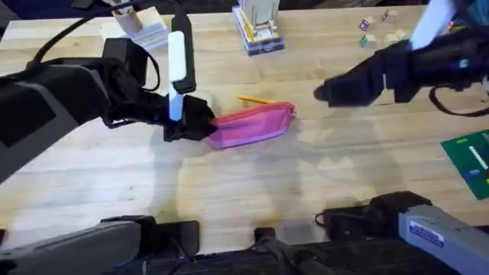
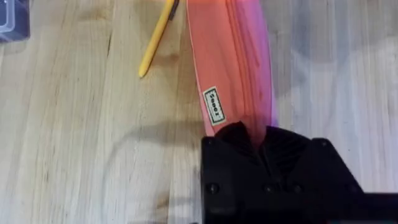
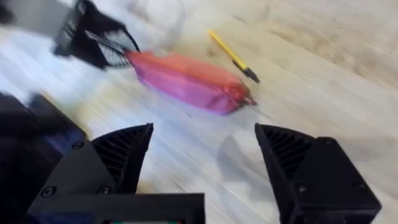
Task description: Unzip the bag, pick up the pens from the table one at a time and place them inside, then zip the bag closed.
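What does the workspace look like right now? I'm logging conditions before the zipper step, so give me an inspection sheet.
Surface: wooden table, bare around the pouch.
Job's things: pink pouch held up by the left gripper; yellow pen beside it on the table.
Clutter: clear box, small blocks, green item.
Grippers: left gripper shut on the pouch's end; right gripper open, above the table.
Cables: black cable on the left arm.
Surroundings: two more robot arms along the near edge of the table.

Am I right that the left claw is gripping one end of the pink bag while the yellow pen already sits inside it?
Not quite: the left claw does grip the bag, but the overhead view shows the pen lying on the table beside it.
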You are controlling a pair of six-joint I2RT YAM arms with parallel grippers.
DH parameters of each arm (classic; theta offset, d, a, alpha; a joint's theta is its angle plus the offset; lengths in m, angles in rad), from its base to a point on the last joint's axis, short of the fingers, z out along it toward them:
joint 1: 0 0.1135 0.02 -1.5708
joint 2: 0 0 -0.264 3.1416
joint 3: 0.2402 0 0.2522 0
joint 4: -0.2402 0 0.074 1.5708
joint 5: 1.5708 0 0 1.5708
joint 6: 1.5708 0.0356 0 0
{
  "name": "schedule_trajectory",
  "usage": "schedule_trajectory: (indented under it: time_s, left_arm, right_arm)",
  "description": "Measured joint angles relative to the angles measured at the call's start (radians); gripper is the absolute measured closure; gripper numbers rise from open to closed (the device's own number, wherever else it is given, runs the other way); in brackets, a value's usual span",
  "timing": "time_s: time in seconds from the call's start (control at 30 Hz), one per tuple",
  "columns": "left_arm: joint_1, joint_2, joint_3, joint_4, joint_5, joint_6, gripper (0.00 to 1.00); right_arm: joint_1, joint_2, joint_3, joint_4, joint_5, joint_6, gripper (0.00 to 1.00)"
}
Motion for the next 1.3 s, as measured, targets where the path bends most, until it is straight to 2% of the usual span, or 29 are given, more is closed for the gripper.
schedule_trajectory:
  time_s: [0.03, 0.27, 0.3, 0.77, 1.1, 1.3]
  left_arm:
    - [0.000, 0.000, 0.000, 0.000, 0.000, 0.000, 0.959]
    - [0.000, 0.000, 0.000, 0.000, 0.000, 0.000, 0.959]
    - [0.000, 0.000, 0.000, 0.000, 0.000, 0.000, 0.959]
    - [0.000, 0.000, 0.000, 0.000, 0.000, 0.000, 0.959]
    - [0.000, 0.000, 0.000, 0.000, 0.000, 0.000, 0.959]
    - [0.000, 0.000, 0.000, 0.000, 0.000, 0.000, 0.959]
  right_arm:
    - [0.000, 0.045, 0.000, -0.046, 0.026, -0.195, 0.004]
    - [0.000, 0.137, 0.000, -0.013, 0.046, -0.597, 0.005]
    - [0.000, 0.166, 0.000, -0.012, 0.050, -0.697, 0.004]
    - [0.000, 0.202, 0.000, -0.023, 0.111, -0.863, 0.005]
    - [-0.064, 0.212, 0.000, -0.041, -0.023, -1.026, 0.005]
    - [-0.082, 0.324, 0.000, -0.040, -0.098, -1.061, 0.005]
